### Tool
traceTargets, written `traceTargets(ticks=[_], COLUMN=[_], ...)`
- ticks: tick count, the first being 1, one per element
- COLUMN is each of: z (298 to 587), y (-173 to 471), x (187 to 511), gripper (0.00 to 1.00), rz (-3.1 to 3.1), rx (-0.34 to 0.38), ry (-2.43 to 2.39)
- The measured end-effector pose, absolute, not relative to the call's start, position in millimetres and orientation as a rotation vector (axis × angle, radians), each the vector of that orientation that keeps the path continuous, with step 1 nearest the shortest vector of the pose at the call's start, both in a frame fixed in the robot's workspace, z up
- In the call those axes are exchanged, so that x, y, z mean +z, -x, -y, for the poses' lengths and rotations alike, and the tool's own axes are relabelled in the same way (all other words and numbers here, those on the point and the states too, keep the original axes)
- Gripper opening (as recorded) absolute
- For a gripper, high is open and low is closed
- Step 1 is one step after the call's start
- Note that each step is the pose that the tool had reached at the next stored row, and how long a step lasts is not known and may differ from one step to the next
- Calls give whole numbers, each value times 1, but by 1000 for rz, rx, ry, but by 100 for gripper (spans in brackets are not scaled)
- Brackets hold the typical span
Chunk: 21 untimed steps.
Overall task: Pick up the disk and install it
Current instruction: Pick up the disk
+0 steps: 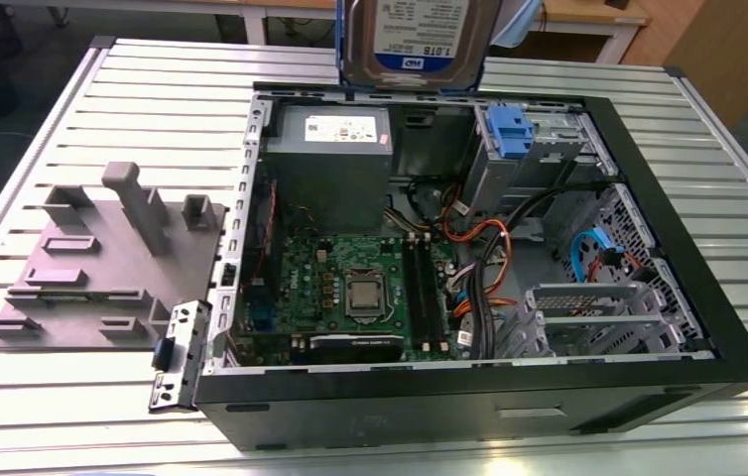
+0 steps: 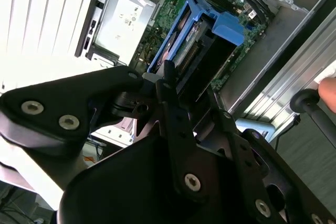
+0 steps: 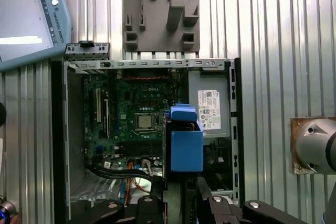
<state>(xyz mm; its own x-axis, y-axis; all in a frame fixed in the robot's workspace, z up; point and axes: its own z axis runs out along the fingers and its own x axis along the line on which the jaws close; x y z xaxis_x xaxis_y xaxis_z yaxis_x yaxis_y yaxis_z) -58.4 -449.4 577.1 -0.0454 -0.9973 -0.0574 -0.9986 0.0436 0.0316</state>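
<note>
In the second wrist view, your gripper [image 2: 189,88] is clamping the disk [image 2: 195,35]. Its black fingers [image 2: 167,77] are pressing in on the drive from both sides, so the jaws are standing only as far apart as the drive is thick. The blue rail is framing the end that is pointing away from the tool. In the first wrist view, the gripper [image 3: 181,195] is holding the disk [image 3: 186,145] edge-on above the open computer case [image 3: 58,129]. There the drive is hanging over the gap between the motherboard [image 3: 131,108] and the grey power supply [image 3: 210,103].

In the exterior view, you are seeing the disk [image 1: 417,45] hanging upright in the air, touching nothing, with its label facing the camera. It is sitting over the far wall of the computer case [image 1: 480,402], above the power supply [image 1: 327,149] and near the drive bay, where a bare blue bracket [image 1: 509,134] is sitting. Orange and black cables [image 1: 480,243] are running across the case floor beside the motherboard [image 1: 347,288].

The case is lying on a slatted metal table [image 1: 30,426]. A grey moulded fixture [image 1: 109,258] is resting just beside it on the exterior view's left.
</note>
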Motion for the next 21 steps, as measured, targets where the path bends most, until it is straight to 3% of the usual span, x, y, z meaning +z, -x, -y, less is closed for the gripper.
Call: traceTargets(ticks=[21], z=[481], y=[58], x=[576], gripper=[35], rz=[-2255], rx=[98], ry=[2157])
